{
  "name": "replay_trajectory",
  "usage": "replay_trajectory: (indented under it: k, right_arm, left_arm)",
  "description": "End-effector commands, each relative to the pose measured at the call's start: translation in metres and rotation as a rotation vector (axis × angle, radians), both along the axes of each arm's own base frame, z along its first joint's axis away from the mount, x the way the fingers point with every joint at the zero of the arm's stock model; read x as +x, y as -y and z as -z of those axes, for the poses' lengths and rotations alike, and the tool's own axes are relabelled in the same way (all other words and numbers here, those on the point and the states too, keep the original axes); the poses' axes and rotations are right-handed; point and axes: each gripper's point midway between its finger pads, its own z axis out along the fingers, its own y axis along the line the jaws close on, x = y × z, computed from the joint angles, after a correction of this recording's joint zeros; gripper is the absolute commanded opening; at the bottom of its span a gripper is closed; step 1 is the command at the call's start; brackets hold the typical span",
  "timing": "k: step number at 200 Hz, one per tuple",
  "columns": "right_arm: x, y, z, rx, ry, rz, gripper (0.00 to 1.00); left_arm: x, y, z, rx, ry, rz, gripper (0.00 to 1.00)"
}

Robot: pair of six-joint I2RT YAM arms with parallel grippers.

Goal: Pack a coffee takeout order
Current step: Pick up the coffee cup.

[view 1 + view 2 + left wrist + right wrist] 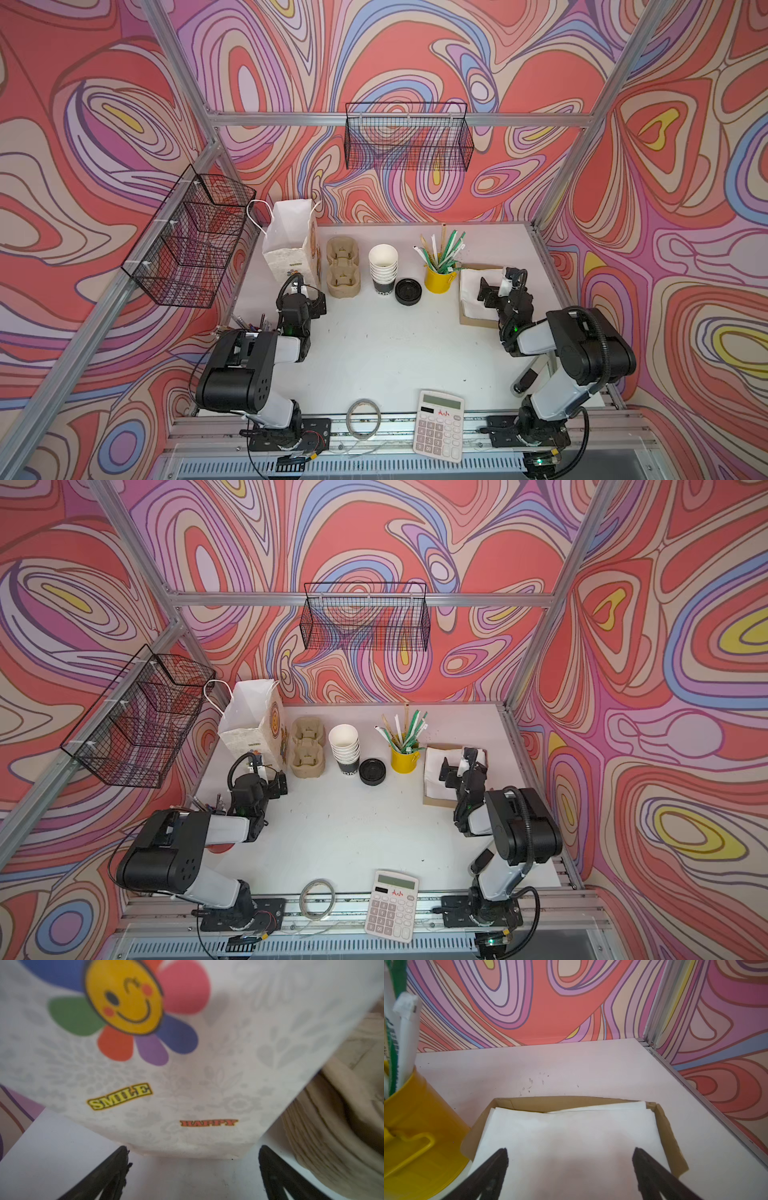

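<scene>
The paper bag (pixel 291 237) stands upright at the worktop's (pixel 374 353) far left corner, the cup carrier (pixel 343 266) just beside it, the black lid (pixel 408 291) further along; open room lies between the arms. The bag reads "SMILE" and "HAPPY". The left pincer (pixel 193 1153) faces its base, jaws wide and empty. The right pincer (pixel 571 1153), equally wide, hangs over napkins (pixel 571 1136) in a cardboard tray (pixel 525 1104).

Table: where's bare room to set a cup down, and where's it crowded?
Bare: the wide middle of the table, from the calculator up to the back row. Also between the napkin box and the back wall. Crowded: back row, paper bag through carrier, cup stack, straw pot.
</scene>
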Motion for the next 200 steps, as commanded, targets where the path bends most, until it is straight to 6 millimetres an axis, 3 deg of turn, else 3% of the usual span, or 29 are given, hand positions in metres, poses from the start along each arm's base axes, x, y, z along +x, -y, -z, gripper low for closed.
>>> replay_trajectory:
  k: [1, 200]
  right_arm:
    - [0.0051, -0.0021, -0.0060, -0.017, 0.029, -0.015, 0.98]
    - [0.0052, -0.0022, -0.0046, -0.014, 0.020, -0.015, 0.98]
  left_arm:
    - [0.0092, 0.0007, -0.0128, 0.015, 0.048, -0.002, 1.00]
    - [0.0094, 0.0005, -0.0121, 0.015, 0.045, -0.002, 1.00]
